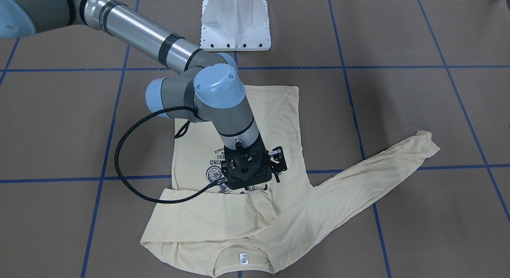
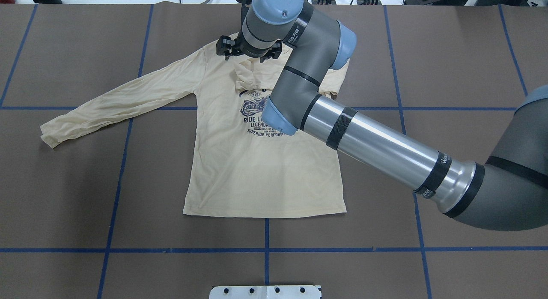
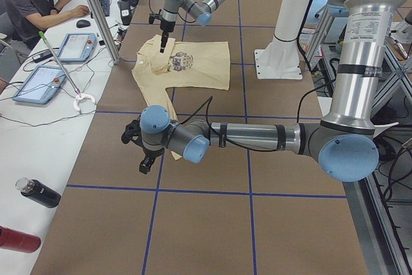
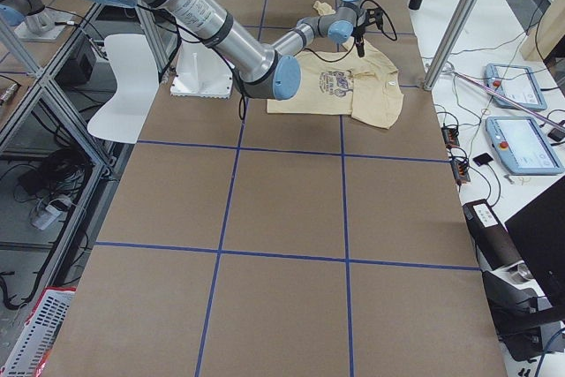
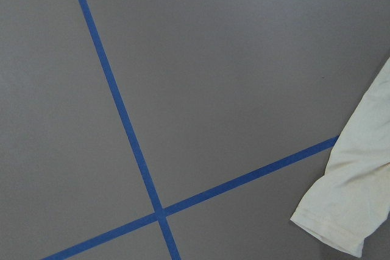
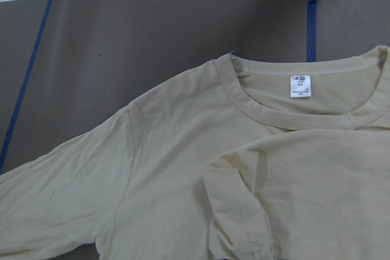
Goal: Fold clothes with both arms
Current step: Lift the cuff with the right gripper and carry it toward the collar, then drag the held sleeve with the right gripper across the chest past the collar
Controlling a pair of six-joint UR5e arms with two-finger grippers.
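The cream-yellow long-sleeved shirt (image 2: 257, 170) lies flat on the brown table with its navy print (image 2: 263, 119) facing up. One sleeve (image 1: 215, 214) is folded across the chest, and its crumpled cuff (image 1: 265, 200) rests below the collar. The other sleeve (image 2: 115, 102) stretches out to the side. My right gripper (image 1: 252, 181) hangs just above the chest by that cuff; it is open. The neck tag (image 6: 300, 86) shows in the right wrist view. My left gripper (image 3: 147, 162) hovers near the outstretched sleeve's cuff (image 5: 347, 211); it is open.
Blue tape lines (image 2: 265, 249) divide the table into squares. The white pedestal base (image 1: 235, 21) stands behind the shirt's hem. A person sits at a side table (image 3: 38, 133) with control tablets (image 3: 77, 46), and bottles (image 3: 38, 192) stand there too.
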